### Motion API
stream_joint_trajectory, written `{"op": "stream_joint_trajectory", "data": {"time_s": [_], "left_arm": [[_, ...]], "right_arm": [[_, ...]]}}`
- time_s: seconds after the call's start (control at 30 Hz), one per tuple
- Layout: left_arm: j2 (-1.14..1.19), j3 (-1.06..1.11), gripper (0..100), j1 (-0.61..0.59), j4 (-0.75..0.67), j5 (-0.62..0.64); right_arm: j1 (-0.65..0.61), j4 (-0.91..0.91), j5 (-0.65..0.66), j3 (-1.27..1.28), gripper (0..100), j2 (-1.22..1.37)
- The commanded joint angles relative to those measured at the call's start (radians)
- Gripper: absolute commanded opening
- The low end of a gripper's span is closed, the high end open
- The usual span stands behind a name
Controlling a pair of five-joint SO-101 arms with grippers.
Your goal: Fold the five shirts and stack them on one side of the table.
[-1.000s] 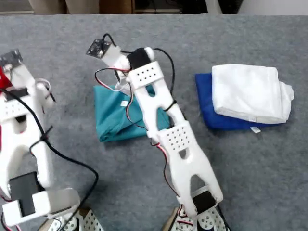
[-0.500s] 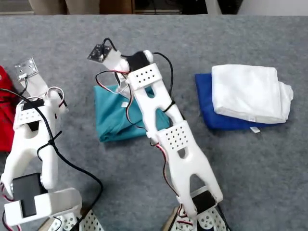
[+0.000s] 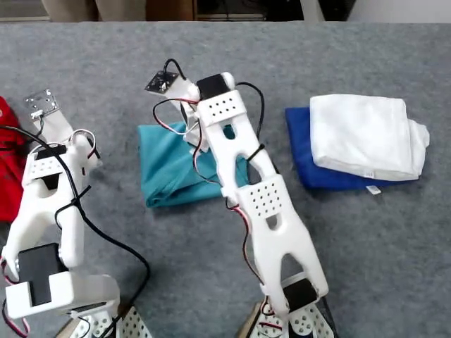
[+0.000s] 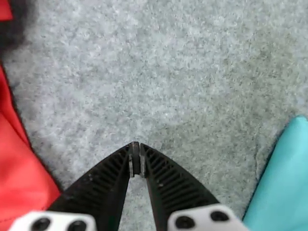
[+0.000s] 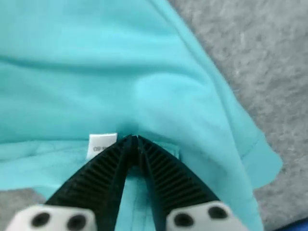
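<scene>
There are four shirts on the grey tabletop (image 3: pixel 366 246). A teal shirt (image 3: pixel 165 176) lies near the middle. It is folded into a rough square. Its sides are a bit crooked, and soft creases run across the cloth. A small white tag (image 5: pixel 102 144) sits at a seam on it.

Close to the right edge of the tabletop there is a stack of two shirts. The blue shirt (image 3: pixel 299 148) is at the bottom, folded flat. The white shirt (image 3: pixel 363 134) lies on top of it. The white one is folded into a thick, puffy block. It covers most of the blue one, so blue shows along the side that faces the middle and along the near side.

A red shirt (image 3: pixel 7 193) lies at the left edge of the tabletop, partly out of sight.

The left claw (image 4: pixel 135 154) is pressed together with nothing in it. It hangs over bare grey tabletop, between the red shirt and the teal shirt.

The right claw (image 5: pixel 134 144) is pressed together too. Its tips are down on the teal shirt, right beside the white tag. I cannot tell if any cloth is caught between the tips.
</scene>
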Motion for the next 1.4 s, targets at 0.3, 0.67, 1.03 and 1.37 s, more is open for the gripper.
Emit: {"op": "stream_joint_trajectory", "data": {"time_s": [0.3, 0.67, 1.03, 1.37], "left_arm": [[-0.001, -0.046, 2, 0.008, -0.012, 0.009], [-0.001, -0.046, 2, 0.008, -0.012, 0.008], [-0.001, -0.046, 2, 0.009, -0.012, 0.009], [-0.001, -0.046, 2, 0.011, -0.012, 0.009]], "right_arm": [[0.041, 0.021, -0.011, 0.504, 0.4, -0.403], [0.067, -0.011, -0.023, 0.929, 0.4, -0.651], [0.174, -0.147, -0.025, 1.075, 0.5, -0.917], [0.038, -0.149, -0.066, 0.499, 0.5, -0.484]]}}
